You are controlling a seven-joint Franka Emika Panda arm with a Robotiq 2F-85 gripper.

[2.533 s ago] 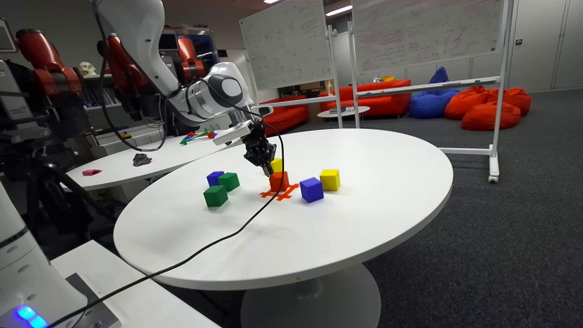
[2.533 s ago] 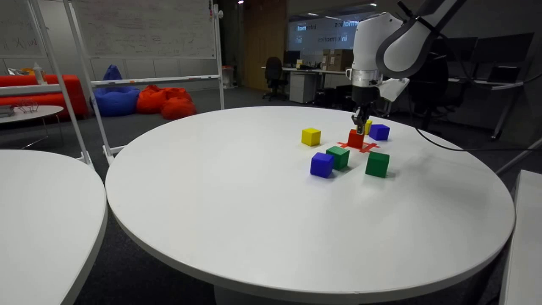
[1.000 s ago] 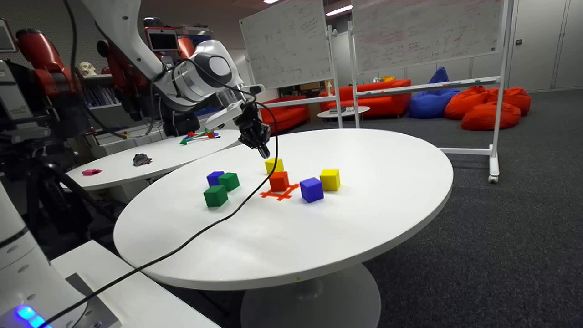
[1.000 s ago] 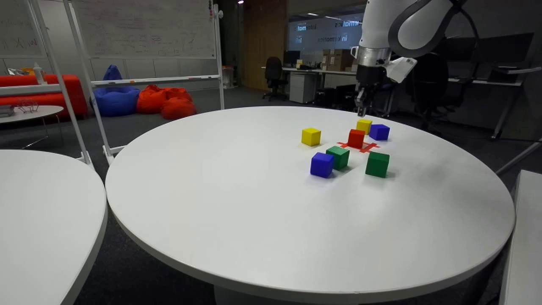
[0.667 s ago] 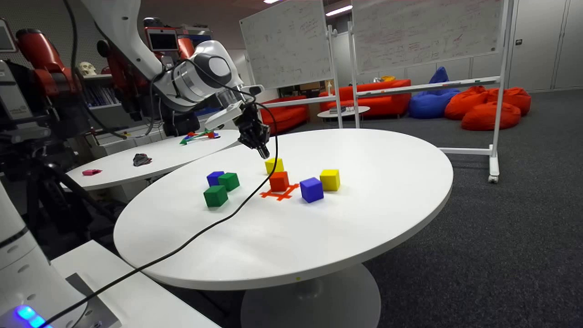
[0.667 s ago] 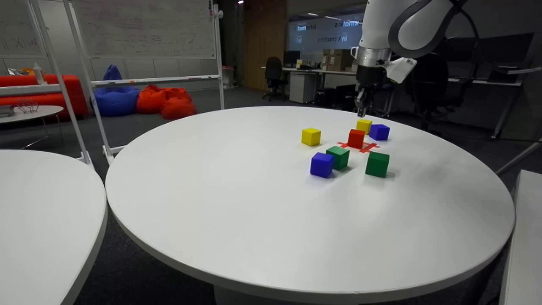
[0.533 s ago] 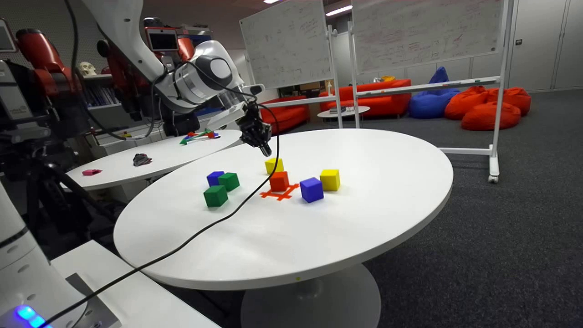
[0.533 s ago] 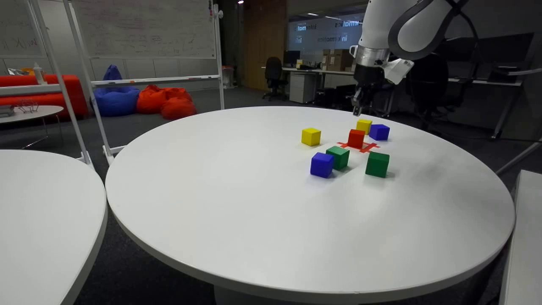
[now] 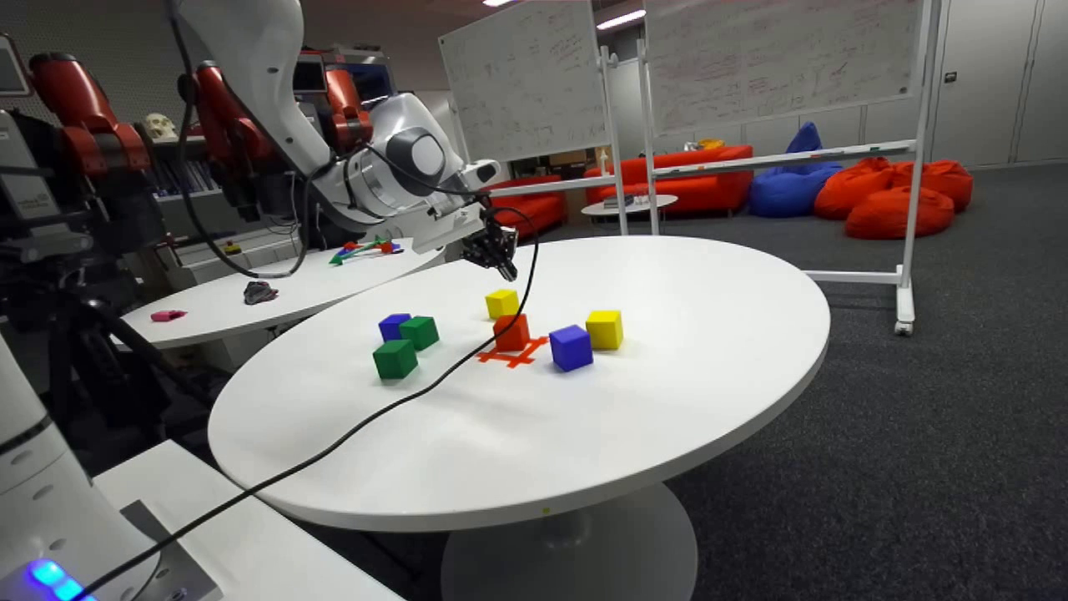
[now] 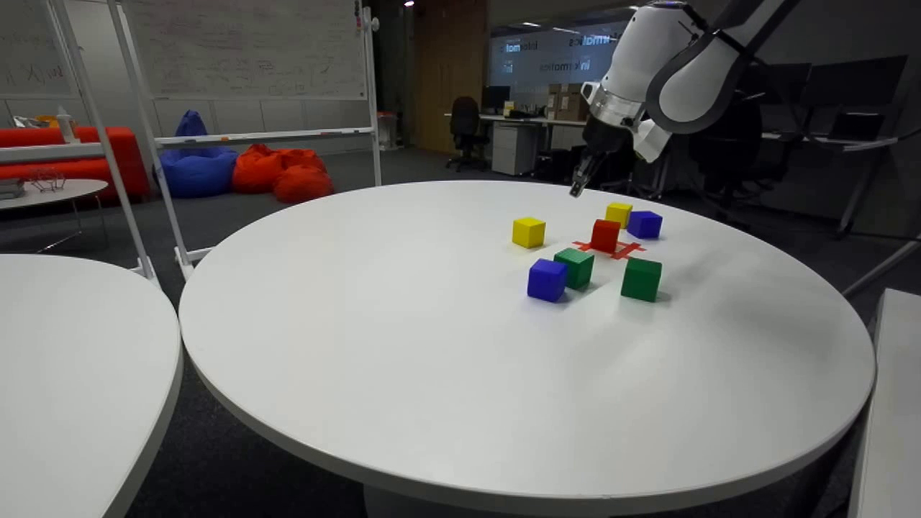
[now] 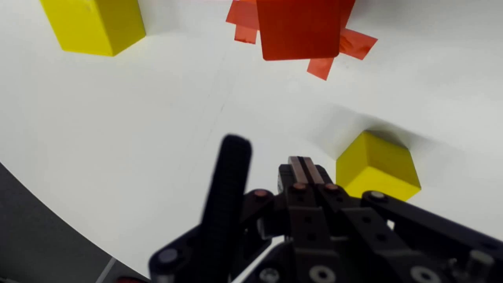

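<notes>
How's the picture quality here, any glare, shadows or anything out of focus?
Wrist view: the thick black bar is blurred, the closed dark fingers sharper, a soft grey shadow lies beside the yellow cube near them; in an exterior view, pale glare lies on the round white table and the right-hand background is dim.

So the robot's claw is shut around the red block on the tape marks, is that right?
Not quite: the claw is shut, but on nothing. The wrist view shows it empty and apart from the red block, which does sit on the tape marks.
</notes>
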